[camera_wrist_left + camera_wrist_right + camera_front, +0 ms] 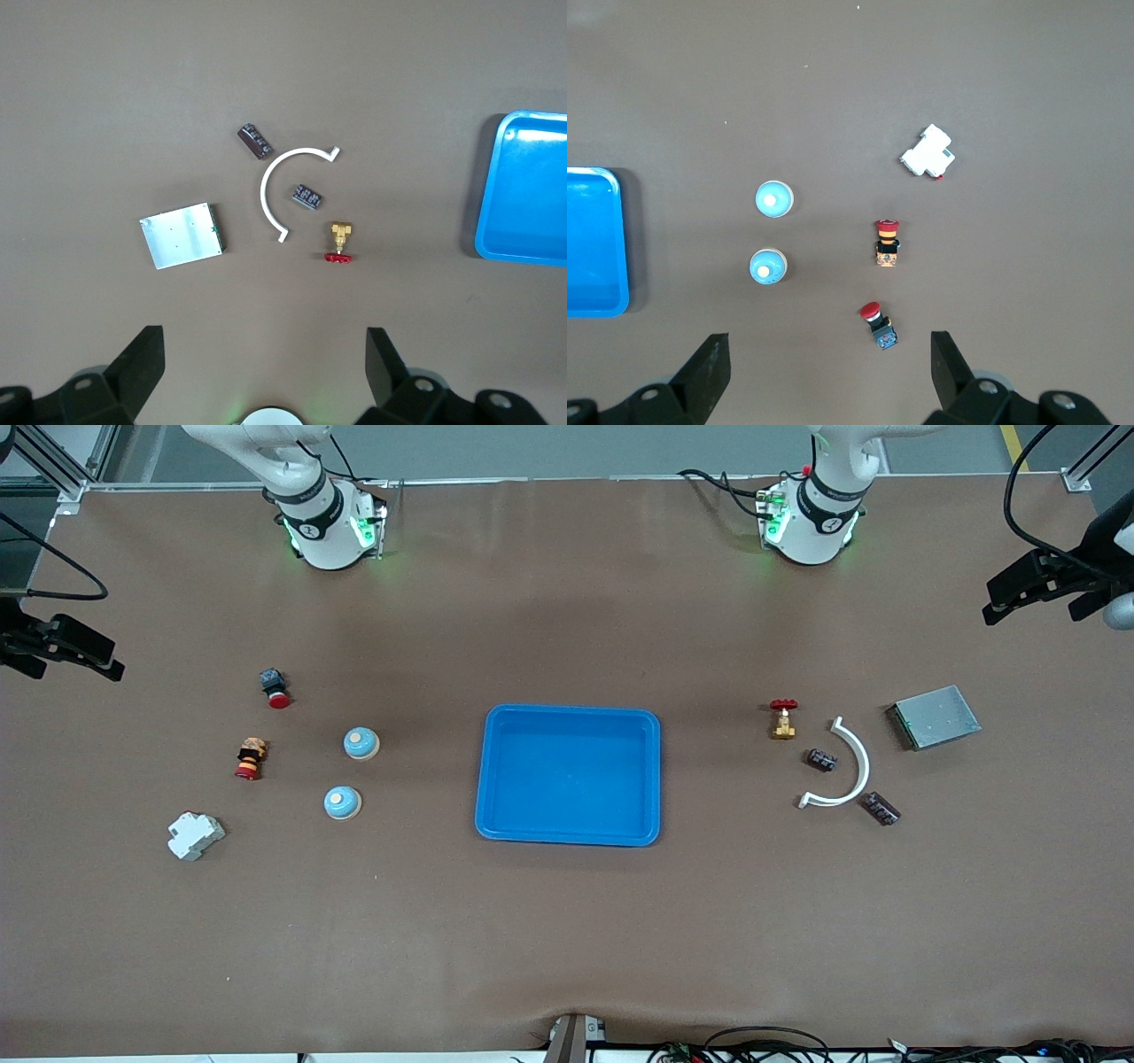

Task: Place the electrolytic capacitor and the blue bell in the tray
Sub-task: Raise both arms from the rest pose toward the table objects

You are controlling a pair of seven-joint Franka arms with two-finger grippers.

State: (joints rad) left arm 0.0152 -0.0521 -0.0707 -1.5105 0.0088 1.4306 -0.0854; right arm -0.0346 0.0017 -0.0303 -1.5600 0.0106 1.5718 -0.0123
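The blue tray [485, 779] lies at the middle of the worktop [567, 939] and holds nothing.

Two blue bells sit toward the right arm's end of the worktop, beside the tray: one bell [361, 743] farther from the front camera, the other bell [342, 803] nearer. Two electrolytic capacitors lie toward the left arm's end: one capacitor [821, 759] inside the curve of a white arc-shaped part [855, 766], the second capacitor [881, 808] just outside that arc and nearer the front camera.

The left end effector [261, 376] hangs high over the left arm's end of the worktop, its fingers [137, 363] spread fully apart and holding nothing; both capacitors lie well below it on the worktop, apart from it. The right end effector [828, 376] hangs high over the right arm's end, fingers [704, 367] likewise wide apart and empty, with both bells well below it and untouched.
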